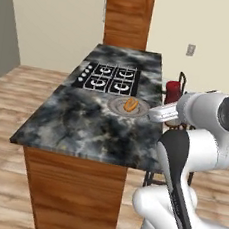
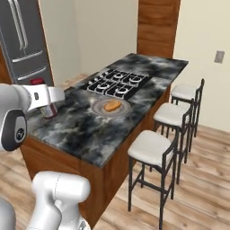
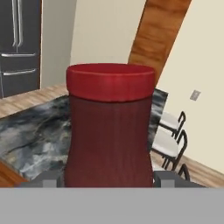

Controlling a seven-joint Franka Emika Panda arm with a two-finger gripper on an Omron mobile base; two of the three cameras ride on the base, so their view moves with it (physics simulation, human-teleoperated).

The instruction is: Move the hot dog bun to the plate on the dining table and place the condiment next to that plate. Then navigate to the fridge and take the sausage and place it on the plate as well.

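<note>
The tall grey steel French-door fridge (image 2: 24,40) is standing well off to the left of the gripper, beyond the island's far corner; it is waiting for a later step. Nearer in, the two-finger gripper (image 3: 105,180) is closing on the small slim red-capped condiment bottle with its dark reddish body (image 3: 109,127); in the hand view a dark finger tip (image 3: 48,178) is sitting against each flank of the bottle's base, so I judge the bottle clamped, upright, at the left edge of the dark grey-black marbled stone dining table (image 2: 90,130). In the right base view the bottle (image 2: 48,110) is showing just below the white wrist, held in the air well above the stone. To the right of the gripper, near but apart, the round pale grey-white plate (image 2: 99,109) is lying in front of the black cooktop (image 2: 117,83), with the small oblong orange-tan hot dog bun (image 2: 112,106) already resting on it. To do this step well, the bottle should be carried upright toward the plate's near rim, kept off the rim itself, set flat on bare stone just beside it, and released only once it is standing steady; further right, white-seated bar stools (image 2: 150,146) are lining the table's side.
</note>
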